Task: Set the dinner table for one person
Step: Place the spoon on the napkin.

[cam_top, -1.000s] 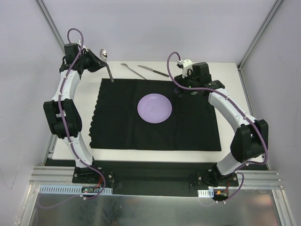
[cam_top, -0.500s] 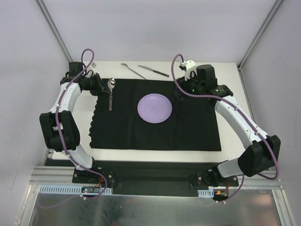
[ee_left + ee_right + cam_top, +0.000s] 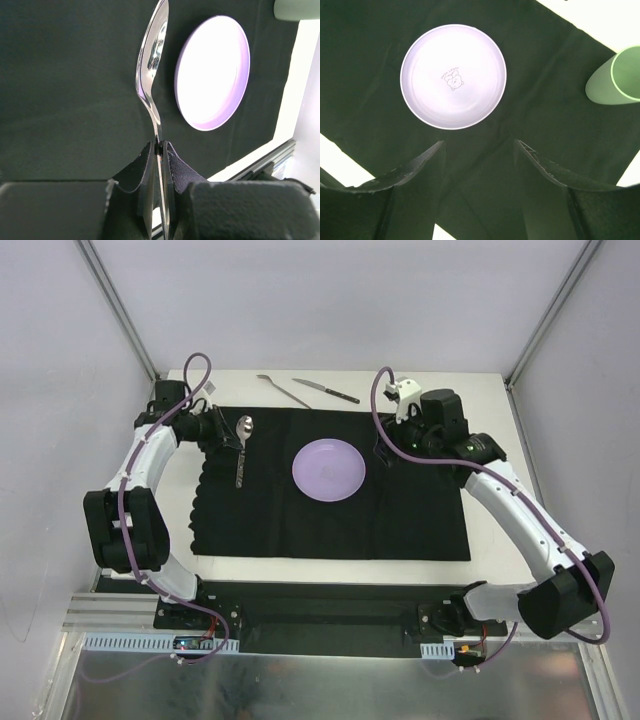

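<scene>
A black mat (image 3: pixel 400 510) covers the middle of the white surface (image 3: pixel 470 390), the left end effector (image 3: pixel 159 147) pinching a spoon (image 3: pixel 152 65) over its left side, the right end effector (image 3: pixel 479 145) partly open just right of the purple plate (image 3: pixel 453 76).

spoon (image 3: pixel 152 70) handle: hidden in left tool (image 3: pixel 159 146) | green cup (image 3: pixel 615 75): cut by edge

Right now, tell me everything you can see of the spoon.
The spoon is shiny silver metal: an oval, mirror-like bowl and a slim handle. The left gripper is shut on the handle just behind the bowl, holding it on edge, bowl pointing away from the gripper. It is over the left part of the black mat, left of the purple plate and apart from it. It does not touch the mat.
</scene>
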`<move>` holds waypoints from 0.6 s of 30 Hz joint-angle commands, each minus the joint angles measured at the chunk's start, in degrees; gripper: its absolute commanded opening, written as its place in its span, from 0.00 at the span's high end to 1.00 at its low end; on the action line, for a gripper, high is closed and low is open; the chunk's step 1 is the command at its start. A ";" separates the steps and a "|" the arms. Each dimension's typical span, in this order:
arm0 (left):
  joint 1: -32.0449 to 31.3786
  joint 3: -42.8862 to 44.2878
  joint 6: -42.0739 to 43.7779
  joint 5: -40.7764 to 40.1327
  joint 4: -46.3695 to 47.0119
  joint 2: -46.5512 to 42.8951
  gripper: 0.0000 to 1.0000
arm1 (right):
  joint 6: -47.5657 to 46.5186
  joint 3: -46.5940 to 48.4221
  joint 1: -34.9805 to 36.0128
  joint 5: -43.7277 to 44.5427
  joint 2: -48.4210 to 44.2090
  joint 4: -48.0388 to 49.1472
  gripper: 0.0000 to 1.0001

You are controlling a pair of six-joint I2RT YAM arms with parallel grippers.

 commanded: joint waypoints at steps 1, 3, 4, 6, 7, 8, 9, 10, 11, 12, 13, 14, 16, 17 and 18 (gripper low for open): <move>-3.78 -0.52 0.53 -1.41 1.59 -3.72 1.00 | 2.04 0.00 1.36 3.68 -3.96 -2.50 0.40; -5.02 -1.40 -0.53 -1.94 3.70 -3.98 1.00 | 2.22 0.26 1.89 4.92 -4.67 -3.38 0.40; -6.58 -1.75 -1.92 -2.20 4.57 -4.07 1.00 | 2.74 0.44 2.15 6.23 -5.02 -4.25 0.39; -8.78 -3.68 -4.12 -2.47 9.14 -4.77 1.00 | 3.27 0.79 2.33 7.29 -6.68 -5.05 0.38; -9.58 -4.38 -6.48 -2.12 10.63 -4.87 1.00 | 3.53 0.88 2.33 8.26 -7.39 -5.75 0.36; -10.63 -5.00 -7.55 -2.38 12.30 -4.87 1.00 | 4.23 0.97 2.42 8.87 -8.79 -6.10 0.34; -12.90 -5.44 -8.69 -2.73 15.10 -4.61 1.00 | 4.58 1.49 2.33 9.23 -9.50 -6.37 0.32; -13.97 -5.71 -10.97 -2.73 16.78 -4.25 1.00 | 4.76 1.67 2.33 9.23 -10.11 -7.15 0.28; -15.11 -5.88 -12.12 -2.82 18.19 -3.73 1.00 | 5.37 2.02 2.33 11.06 -10.64 -7.51 0.26; -17.12 -5.97 -13.35 -3.17 21.08 -2.68 1.00 | 5.73 2.72 2.42 11.34 -11.52 -7.95 0.24; -18.28 -6.06 -15.54 -3.69 22.50 -2.23 1.00 | 6.17 3.42 2.33 11.69 -11.79 -9.26 0.18; -19.07 -6.15 -16.61 -3.96 23.82 -1.71 1.00 | 6.69 3.95 2.42 11.78 -11.87 -9.97 0.16; -21.53 -6.24 -20.11 -4.14 28.30 -0.04 1.00 | 7.31 5.10 2.33 12.48 -12.14 -12.08 0.13; -22.41 -5.89 -21.18 -4.40 30.32 0.58 1.00 | 7.49 5.10 2.42 12.83 -12.31 -12.43 0.13; -23.29 -5.62 -22.58 -4.75 31.29 1.71 1.00 | 7.84 5.27 2.33 13.01 -12.66 -13.13 0.12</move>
